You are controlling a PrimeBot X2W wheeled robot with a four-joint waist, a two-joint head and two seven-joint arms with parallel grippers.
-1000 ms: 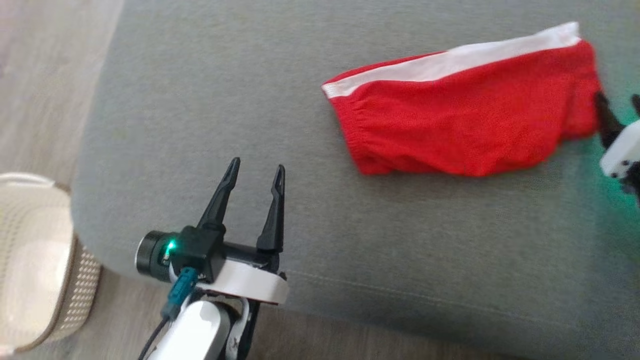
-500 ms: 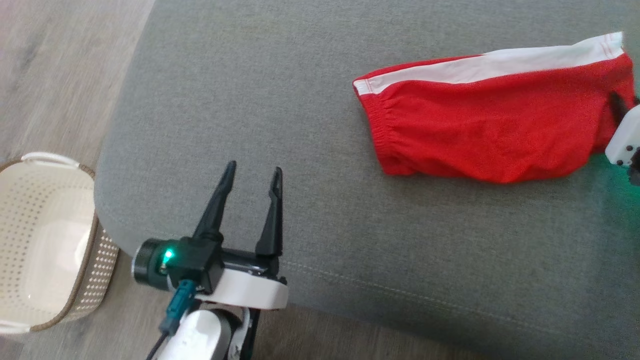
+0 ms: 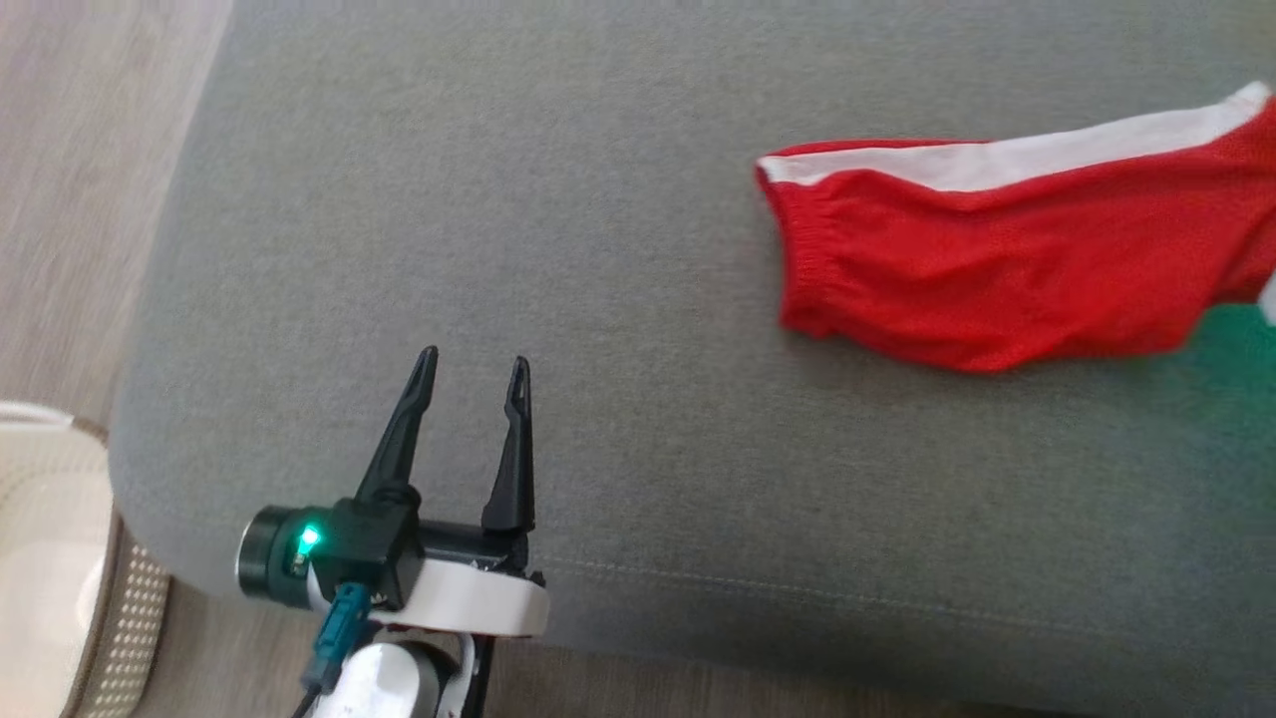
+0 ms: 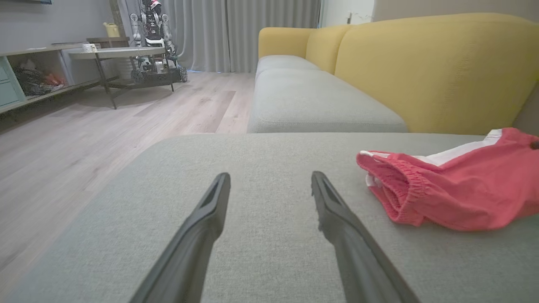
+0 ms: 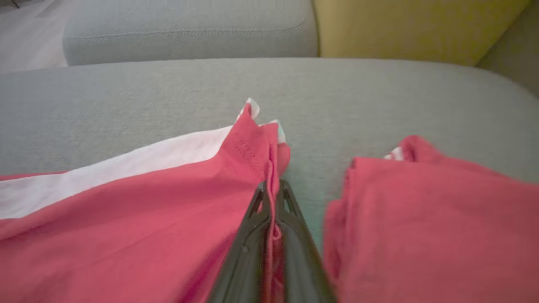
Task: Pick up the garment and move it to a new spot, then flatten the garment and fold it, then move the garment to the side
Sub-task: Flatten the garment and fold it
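**Desk:** What do you have, biggest first?

**Me:** Wood floor (image 3: 90, 150) on my left. The left wrist view shows a sofa (image 4: 421, 71) with a yellow back. In front of me is a wide grey cushion (image 3: 598, 249), and everything I'm working on sits on it.

**Desk:** Where's the garment?

**Me:** The red shorts (image 3: 997, 269) lie on the far right part of the cushion and run off the right edge of the head view. The elastic waistband (image 3: 807, 249) faces left and a white stripe (image 3: 997, 165) runs along the far side. A pale perforated basket (image 3: 60, 558) stands on the floor by the cushion's near left corner.

**Desk:** Arms?

**Me:** My left forearm comes up from the bottom edge. The left gripper (image 3: 474, 357) sits over the near edge of the cushion, fingers pointing away from me across it. From its wrist, the fingers lie low and nearly level with the fabric. They are spread wide with bare cushion between them, well apart from the shorts.

**Desk:** And the right?

**Me:** In its wrist view the right gripper (image 5: 273, 185) reaches along the cushion into the leg end of the shorts. Its fingers are pinched together with a red hem fold caught between them. Another red garment lies just to the right in that view, and a strip of cushion shows between the two.
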